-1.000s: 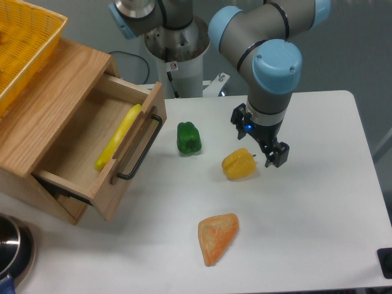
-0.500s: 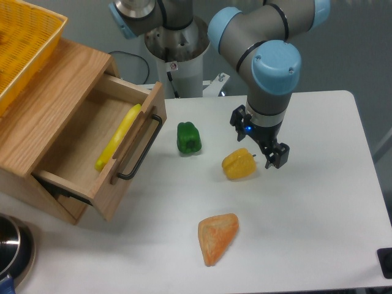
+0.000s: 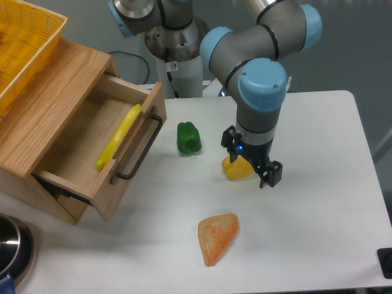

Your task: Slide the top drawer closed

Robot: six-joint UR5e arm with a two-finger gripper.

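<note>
White desk [image 3: 306, 202] fills the fixed camera's view, with the oak cabinet [image 3: 43, 116] at the left and its top drawer [image 3: 107, 153] pulled well out, a yellow banana [image 3: 117, 137] lying inside against the front panel behind the black handle [image 3: 141, 150]. Over at centre, the pincer [image 3: 252, 169] hangs right above the yellow pepper [image 3: 236, 169], its fingers apart and holding nothing. Green pepper [image 3: 188, 137] sits near the drawer front, an orange wedge [image 3: 217, 237] lies nearer the camera, and a yellow basket [image 3: 24, 43] rests on the cabinet.

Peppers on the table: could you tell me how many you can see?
2: a green pepper near the top drawer handle, and a yellow pepper partly hidden under the gripper. Others may be hidden.
</note>
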